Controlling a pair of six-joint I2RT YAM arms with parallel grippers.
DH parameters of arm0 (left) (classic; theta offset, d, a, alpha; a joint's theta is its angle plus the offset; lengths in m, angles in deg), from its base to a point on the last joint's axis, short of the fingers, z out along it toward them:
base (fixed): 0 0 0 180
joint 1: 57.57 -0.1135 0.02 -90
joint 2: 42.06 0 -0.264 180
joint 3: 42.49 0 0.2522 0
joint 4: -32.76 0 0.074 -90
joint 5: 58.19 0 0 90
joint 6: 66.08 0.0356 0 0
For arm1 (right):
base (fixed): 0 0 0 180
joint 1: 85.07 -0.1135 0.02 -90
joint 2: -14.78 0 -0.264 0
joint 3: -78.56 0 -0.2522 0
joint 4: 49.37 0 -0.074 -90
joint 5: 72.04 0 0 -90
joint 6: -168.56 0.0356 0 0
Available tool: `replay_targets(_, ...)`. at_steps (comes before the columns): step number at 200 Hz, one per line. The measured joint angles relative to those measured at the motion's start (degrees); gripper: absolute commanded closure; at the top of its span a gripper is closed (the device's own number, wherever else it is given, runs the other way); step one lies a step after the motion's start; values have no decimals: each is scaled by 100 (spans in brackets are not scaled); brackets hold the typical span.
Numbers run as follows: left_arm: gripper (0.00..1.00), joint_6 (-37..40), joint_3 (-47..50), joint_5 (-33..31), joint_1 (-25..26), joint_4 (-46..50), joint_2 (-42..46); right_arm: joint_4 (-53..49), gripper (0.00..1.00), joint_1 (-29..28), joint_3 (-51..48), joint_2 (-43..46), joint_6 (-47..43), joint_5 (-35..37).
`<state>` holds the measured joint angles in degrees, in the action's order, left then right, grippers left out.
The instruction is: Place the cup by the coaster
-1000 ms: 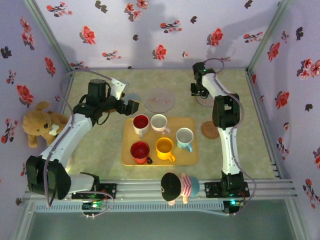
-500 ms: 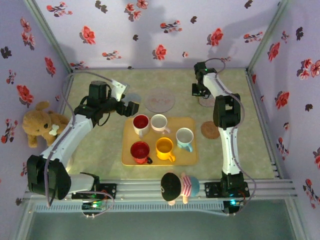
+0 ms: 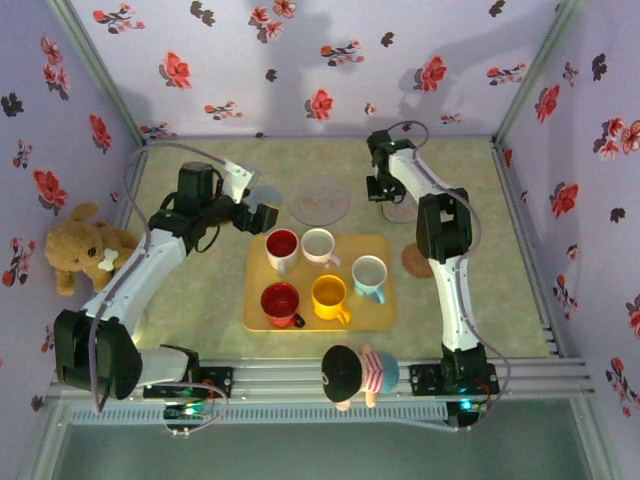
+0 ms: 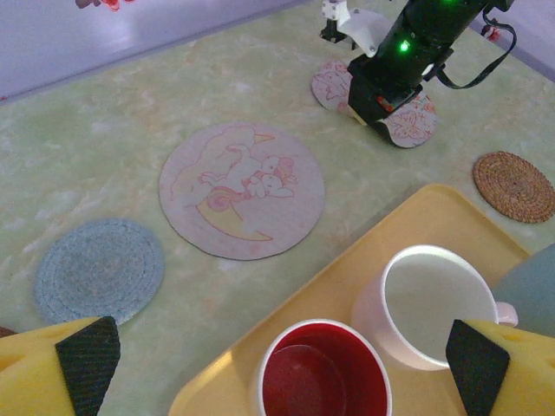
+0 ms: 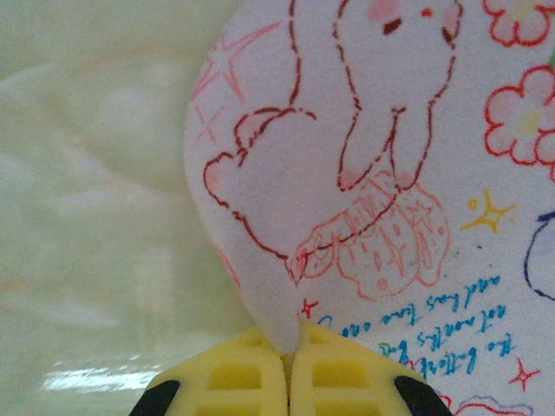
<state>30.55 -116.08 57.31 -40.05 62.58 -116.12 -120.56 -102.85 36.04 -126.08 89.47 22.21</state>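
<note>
Several cups stand on the yellow tray (image 3: 255,305): a red cup (image 3: 282,243), a white cup (image 3: 318,243), a light blue cup (image 3: 369,272), a second red cup (image 3: 280,298) and a yellow cup (image 3: 328,293). My left gripper (image 3: 258,215) hovers open over the tray's far left corner. In the left wrist view the red cup (image 4: 323,373) lies between its fingers (image 4: 87,364), with the white cup (image 4: 429,303) beside it. My right gripper (image 5: 292,342) is shut on the edge of a small white coaster (image 5: 373,173) with a red drawing, at the far right (image 3: 402,212).
A large pink round coaster (image 3: 320,200) lies beyond the tray, a blue-grey coaster (image 4: 100,269) to its left, a woven brown coaster (image 3: 420,260) right of the tray. A teddy bear (image 3: 85,250) sits at the left wall, a doll (image 3: 358,372) at the near edge.
My right gripper has shut on the small white coaster's edge and swung left with it. The left arm has barely moved.
</note>
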Motion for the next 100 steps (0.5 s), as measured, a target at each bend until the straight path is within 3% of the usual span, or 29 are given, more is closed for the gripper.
replay_targets(100,0,155,109,-2,0,4,2,7,100,-190,-264,146,2,-168)
